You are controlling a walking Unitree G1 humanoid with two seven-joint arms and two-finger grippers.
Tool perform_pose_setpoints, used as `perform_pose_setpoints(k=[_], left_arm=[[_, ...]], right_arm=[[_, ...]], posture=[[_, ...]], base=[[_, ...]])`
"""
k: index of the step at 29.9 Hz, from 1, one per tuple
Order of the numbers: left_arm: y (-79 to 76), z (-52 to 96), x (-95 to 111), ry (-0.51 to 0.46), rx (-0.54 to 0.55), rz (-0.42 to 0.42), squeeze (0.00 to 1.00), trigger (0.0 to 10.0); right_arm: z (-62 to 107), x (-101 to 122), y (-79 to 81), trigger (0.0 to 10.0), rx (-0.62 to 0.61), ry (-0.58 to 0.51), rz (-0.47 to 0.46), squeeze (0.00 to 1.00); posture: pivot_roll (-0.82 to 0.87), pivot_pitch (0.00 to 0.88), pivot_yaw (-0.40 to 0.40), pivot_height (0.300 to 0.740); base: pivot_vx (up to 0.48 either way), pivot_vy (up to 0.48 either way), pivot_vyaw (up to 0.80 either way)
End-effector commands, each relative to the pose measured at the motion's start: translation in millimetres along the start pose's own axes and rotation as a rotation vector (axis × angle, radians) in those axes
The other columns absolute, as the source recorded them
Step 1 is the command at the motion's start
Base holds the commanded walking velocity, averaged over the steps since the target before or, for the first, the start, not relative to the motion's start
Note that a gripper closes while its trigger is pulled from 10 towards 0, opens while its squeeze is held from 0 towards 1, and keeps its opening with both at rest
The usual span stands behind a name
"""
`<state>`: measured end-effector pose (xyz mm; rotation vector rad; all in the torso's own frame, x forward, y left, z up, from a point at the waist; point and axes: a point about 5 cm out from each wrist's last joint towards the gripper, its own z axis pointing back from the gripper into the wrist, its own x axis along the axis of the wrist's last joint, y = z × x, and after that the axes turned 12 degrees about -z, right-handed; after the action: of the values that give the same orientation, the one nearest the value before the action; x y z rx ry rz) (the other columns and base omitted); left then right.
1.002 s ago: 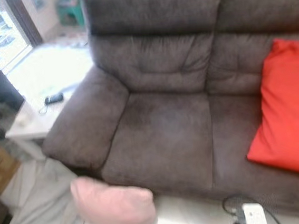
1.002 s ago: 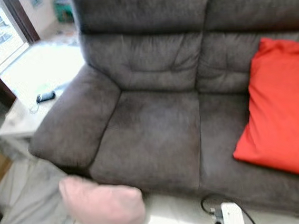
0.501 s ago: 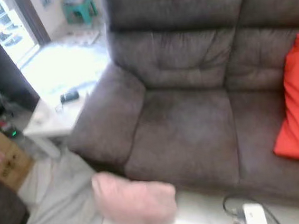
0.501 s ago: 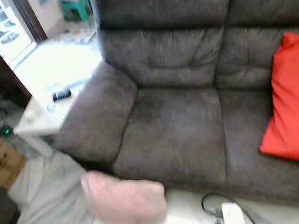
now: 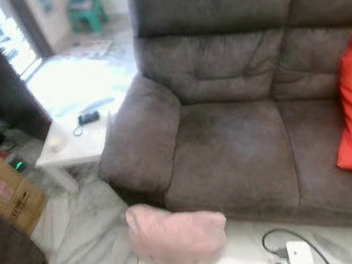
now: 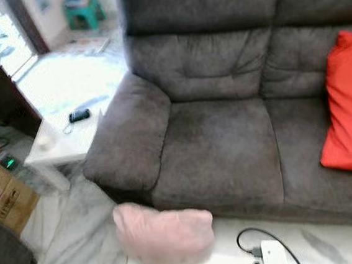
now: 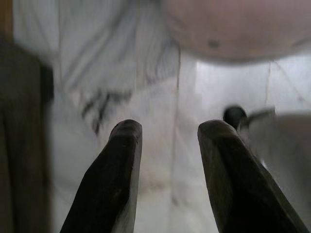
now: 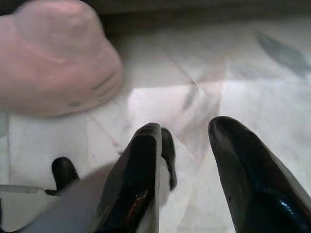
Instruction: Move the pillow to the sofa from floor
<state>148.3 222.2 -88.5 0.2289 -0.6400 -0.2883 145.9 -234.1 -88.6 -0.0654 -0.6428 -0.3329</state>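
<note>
Fingers of the left gripper (image 7: pixel 167 170) are spread apart with nothing between them, hanging above pale marble floor (image 7: pixel 97 73); the pink pillow (image 7: pixel 233 29) lies beyond their tips, apart from them. The right gripper (image 8: pixel 187 170) is likewise spread and empty over the floor, with the pillow (image 8: pixel 53 58) ahead of it and not touching.

From the head, the pillow (image 5: pixel 176 235) lies on the floor just in front of the sofa (image 5: pixel 227 146), below the seat nearest the robot's left, near the front of the armrest (image 5: pixel 142 138). The sofa is dark brown; a red cushion (image 6: pixel 348 109) leans against its back on the robot's right. A white side table (image 5: pixel 76 129) stands beside the armrest, with a small dark object (image 5: pixel 88 118) on it. Cardboard boxes (image 5: pixel 7 195) sit on the floor farther left. A black cable (image 6: pixel 267 238) and a white block (image 6: pixel 274 257) on the robot's right arm show right of the pillow.
</note>
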Motion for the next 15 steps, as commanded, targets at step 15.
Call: perform_pose_setpoints(k=[15], left_arm=[[0.8, 2.8, -8.9, 0.024, 0.003, -0.004, 0.00, 10.0]], right_arm=[[-1.3, 1.3, 6.1, 10.0, 0.008, -0.002, -0.015, 0.00]], posture=[[-0.05, 0.080, 0.075, 0.740]], base=[[0.000, 0.346, 0.00]])
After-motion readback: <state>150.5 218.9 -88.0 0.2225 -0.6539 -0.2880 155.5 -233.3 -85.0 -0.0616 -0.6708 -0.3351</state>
